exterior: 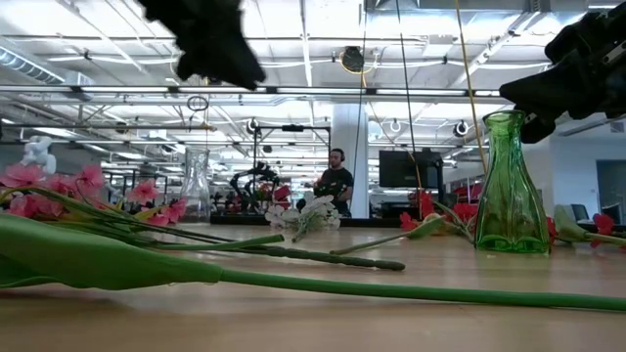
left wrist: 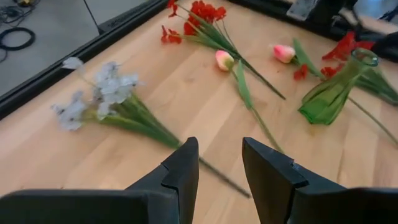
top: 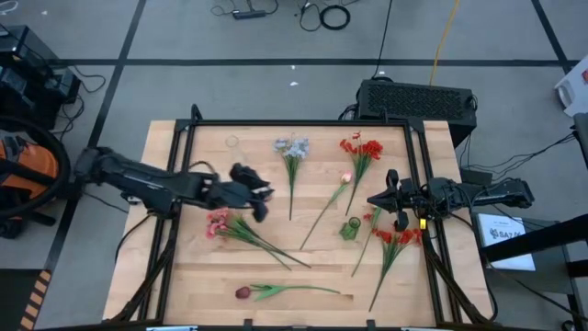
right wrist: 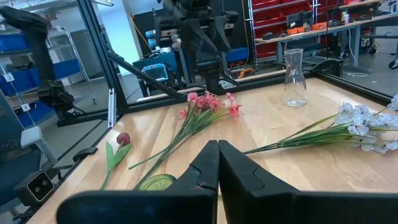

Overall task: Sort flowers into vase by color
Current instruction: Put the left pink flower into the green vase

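Around the green vase [top: 350, 228], scattered flowers [top: 291, 158]; left hand [top: 260, 200] parted, empty; right hand [top: 378, 199] pinched shut, empty.

Pale wood worktop [top: 184, 267] with black rails. Green glass vase [top: 350, 228]; clear one [right wrist: 295, 79]. Bright red clusters [top: 361, 147], pink blossoms [top: 219, 222], grey-blue bunch [top: 292, 147], dark red tulip [top: 243, 292], all green-stemmed.

Probably a lab or workshop, red parts bins [right wrist: 273, 12], ceiling lights [exterior: 293, 39]
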